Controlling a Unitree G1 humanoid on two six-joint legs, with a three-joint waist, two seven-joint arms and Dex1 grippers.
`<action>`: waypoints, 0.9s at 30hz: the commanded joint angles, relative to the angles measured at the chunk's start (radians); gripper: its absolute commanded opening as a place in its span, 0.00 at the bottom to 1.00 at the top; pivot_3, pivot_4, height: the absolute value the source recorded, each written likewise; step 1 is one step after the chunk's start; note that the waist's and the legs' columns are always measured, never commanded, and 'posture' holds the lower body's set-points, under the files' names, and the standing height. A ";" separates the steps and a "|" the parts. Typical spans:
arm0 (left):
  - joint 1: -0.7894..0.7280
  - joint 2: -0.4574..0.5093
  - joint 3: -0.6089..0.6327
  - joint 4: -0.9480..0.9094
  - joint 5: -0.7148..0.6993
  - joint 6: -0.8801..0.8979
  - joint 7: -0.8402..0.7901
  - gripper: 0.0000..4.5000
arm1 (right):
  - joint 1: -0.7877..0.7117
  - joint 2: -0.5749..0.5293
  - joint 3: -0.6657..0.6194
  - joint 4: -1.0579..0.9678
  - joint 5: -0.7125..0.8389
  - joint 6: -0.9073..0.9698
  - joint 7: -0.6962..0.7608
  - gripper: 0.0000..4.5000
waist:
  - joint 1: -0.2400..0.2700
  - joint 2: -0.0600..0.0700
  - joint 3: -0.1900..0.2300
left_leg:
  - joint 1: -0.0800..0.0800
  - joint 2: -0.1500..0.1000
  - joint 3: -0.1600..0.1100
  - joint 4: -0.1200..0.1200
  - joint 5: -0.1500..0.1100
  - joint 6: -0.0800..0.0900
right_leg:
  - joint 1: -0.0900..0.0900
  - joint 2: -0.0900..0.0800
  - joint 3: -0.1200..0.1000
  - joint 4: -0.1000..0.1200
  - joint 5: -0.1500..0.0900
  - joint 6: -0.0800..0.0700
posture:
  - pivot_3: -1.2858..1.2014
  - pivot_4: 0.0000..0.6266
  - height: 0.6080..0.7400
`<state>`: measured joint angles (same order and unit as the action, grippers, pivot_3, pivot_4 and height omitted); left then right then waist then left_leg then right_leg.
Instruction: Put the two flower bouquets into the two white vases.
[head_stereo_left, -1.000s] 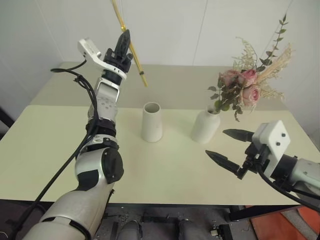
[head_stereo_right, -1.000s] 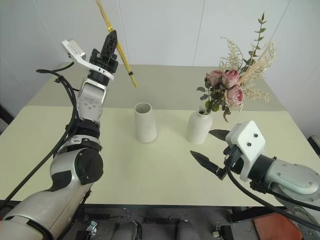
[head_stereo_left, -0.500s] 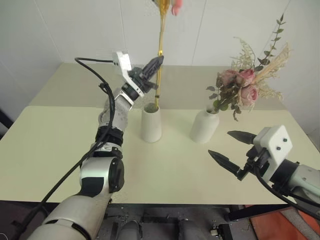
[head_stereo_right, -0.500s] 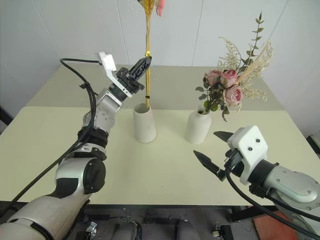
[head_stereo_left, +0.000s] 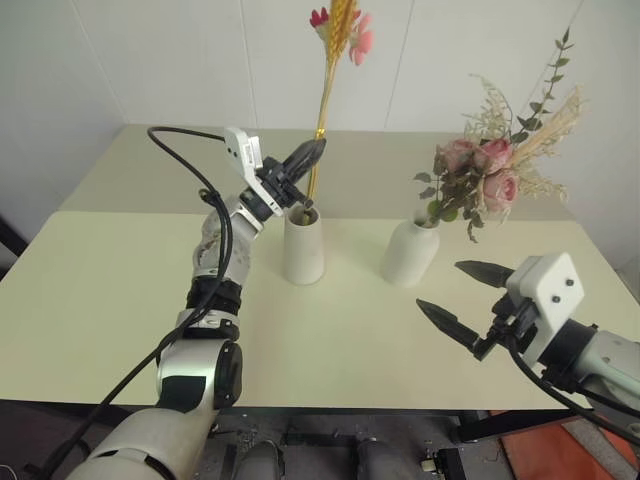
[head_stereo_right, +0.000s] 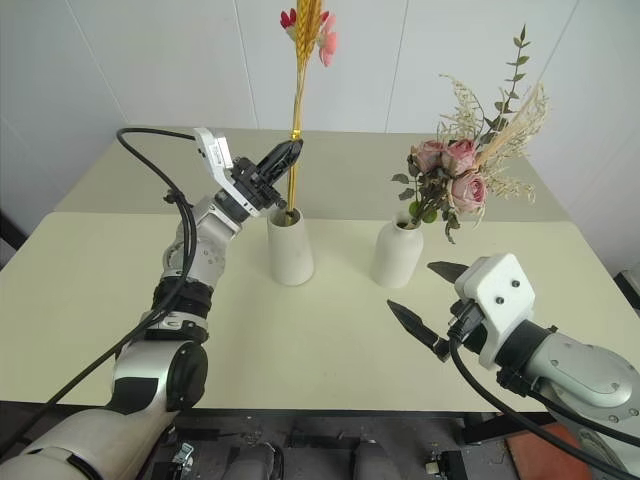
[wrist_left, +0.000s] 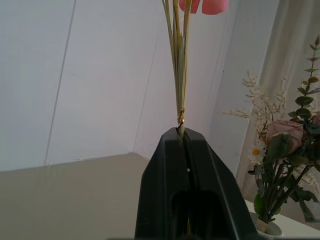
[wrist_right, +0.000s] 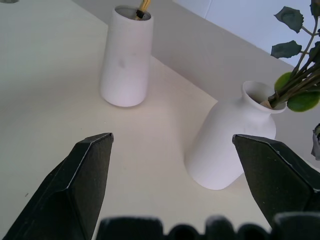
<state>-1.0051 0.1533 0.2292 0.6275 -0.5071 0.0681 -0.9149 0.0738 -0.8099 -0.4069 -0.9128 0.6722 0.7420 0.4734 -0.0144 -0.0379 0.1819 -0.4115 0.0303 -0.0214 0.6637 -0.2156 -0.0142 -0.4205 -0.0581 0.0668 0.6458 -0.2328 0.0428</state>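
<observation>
Down comes the wheat bunch, its stalks now standing upright with their ends inside the wide-mouthed vase; a second ago they hung tilted above the tabletop. Left gripper has its jaws clamped on the stalks just above the rim. Rose bouquet sits in the bottle vase. Right gripper hovers nearby, jaws spread wide and empty.

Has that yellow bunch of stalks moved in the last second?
Yes. The yellow bunch came down and rightward: its stems were above and left of the cylinder vase, and now stand in its mouth, still pinched by the left end effector.
</observation>
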 joint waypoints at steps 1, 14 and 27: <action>0.009 0.009 -0.013 -0.080 -0.008 -0.005 -0.019 0.05 | 0.000 0.005 -0.014 -0.007 -0.016 -0.040 0.006 1.00 | 0.000 0.000 0.000 | 0.000 0.000 0.000 0.000 0.000 0.000 | 0.000 0.000 0.000 0.000 0.000 0.000 | 0.52 0.24 1.00; 0.226 0.175 -0.032 -0.365 -0.054 0.184 -0.087 0.95 | -0.009 -0.010 -0.022 0.022 -0.032 -0.051 0.058 1.00 | -0.006 0.001 0.000 | 0.002 0.001 0.000 0.000 0.000 0.000 | 0.001 0.000 0.001 0.000 0.000 0.000 | 0.52 0.24 1.00; 0.465 0.578 0.033 -0.625 -0.069 0.327 -0.186 0.99 | 0.162 -0.105 -0.359 0.152 0.024 -0.030 0.310 1.00 | 0.002 0.001 0.000 | 0.004 0.002 0.001 0.000 0.000 0.000 | 0.003 0.000 0.000 0.000 -0.001 -0.001 | 0.52 0.24 1.00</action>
<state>-0.5452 0.6956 0.2590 0.0412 -0.5848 0.4108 -1.0613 0.2282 -0.8972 -0.6886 -0.7689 0.6901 0.7219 0.7419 -0.0127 -0.0373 0.1814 -0.4069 0.0321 -0.0200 0.6635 -0.2157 -0.0142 -0.4177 -0.0576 0.0673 0.6460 -0.2334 0.0421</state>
